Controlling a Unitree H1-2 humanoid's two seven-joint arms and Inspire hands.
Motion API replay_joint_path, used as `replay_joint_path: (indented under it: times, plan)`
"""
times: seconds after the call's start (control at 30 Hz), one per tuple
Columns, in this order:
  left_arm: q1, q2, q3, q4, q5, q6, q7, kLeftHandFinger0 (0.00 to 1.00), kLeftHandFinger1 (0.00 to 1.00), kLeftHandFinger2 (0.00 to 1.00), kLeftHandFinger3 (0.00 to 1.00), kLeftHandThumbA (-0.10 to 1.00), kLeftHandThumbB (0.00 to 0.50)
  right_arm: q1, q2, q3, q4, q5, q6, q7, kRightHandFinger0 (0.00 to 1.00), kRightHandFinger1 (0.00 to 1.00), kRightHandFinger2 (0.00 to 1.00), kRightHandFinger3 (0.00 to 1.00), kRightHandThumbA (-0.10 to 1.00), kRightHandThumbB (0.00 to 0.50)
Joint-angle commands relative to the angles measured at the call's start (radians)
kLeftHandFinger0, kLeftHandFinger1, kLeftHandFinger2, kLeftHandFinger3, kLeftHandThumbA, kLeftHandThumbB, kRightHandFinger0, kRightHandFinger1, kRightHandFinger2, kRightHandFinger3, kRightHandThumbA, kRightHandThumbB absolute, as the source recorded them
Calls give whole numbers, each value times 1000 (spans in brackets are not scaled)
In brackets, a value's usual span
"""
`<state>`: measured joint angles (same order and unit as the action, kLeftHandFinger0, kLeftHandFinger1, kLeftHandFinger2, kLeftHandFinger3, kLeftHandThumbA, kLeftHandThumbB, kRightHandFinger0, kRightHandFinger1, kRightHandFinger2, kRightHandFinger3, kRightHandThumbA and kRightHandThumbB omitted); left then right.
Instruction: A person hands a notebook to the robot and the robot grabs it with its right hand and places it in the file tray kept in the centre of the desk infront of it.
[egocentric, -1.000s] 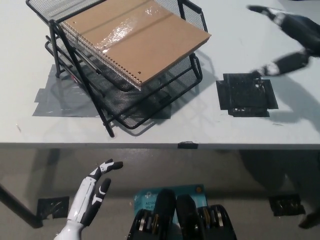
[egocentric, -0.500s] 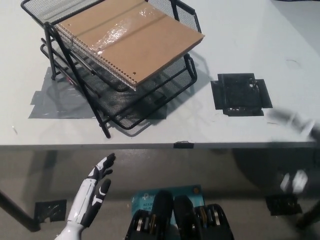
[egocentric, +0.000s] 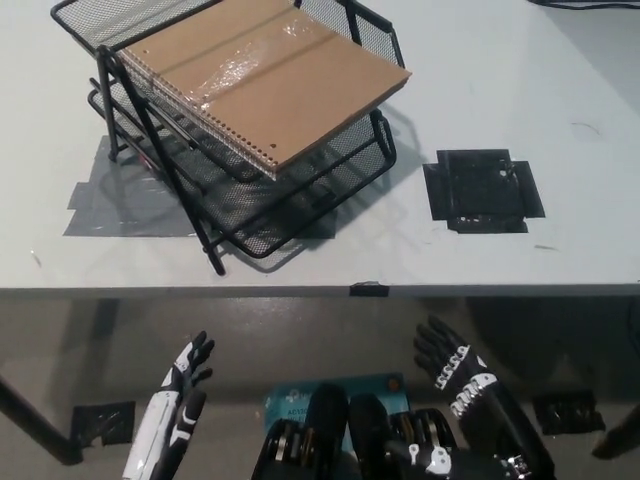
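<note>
Atop the file tray (egocentric: 372, 150), the notebook (egocentric: 265, 82); below the desk edge, right hand (egocentric: 475, 400) and left hand (egocentric: 172, 425) empty, fingers spread.

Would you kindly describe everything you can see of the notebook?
The notebook is a spiral-bound pad with a plain brown cardboard cover and a metal coil along its lower-left edge. A glossy clear strip, seemingly tape, crosses the cover. It lies closed and flat on the top tier of the black wire-mesh file tray, one corner overhanging the tray's rim on the right. Neither hand touches it.
</note>
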<state>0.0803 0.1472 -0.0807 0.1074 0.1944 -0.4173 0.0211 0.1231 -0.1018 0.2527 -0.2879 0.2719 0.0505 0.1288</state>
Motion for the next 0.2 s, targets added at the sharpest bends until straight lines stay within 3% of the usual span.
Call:
replay_joint_path:
  times: [0.0,0.1,0.17]
  plan:
    - [4,-5,15,-39,-37,-53,37,988,1000,1000,1000,1000,307,-9,8,-39,52,-4,-95,24,1000,1000,1000,1000,1000,272]
    - [14,-7,18,-46,-35,-53,45,1000,1000,1000,1000,1000,288,-12,12,-41,77,-13,-109,41,1000,1000,1000,1000,1000,297]
    - [15,-9,21,-46,-38,-53,41,1000,1000,1000,1000,1000,308,-12,12,-42,78,-14,-110,43,1000,1000,1000,1000,1000,303]
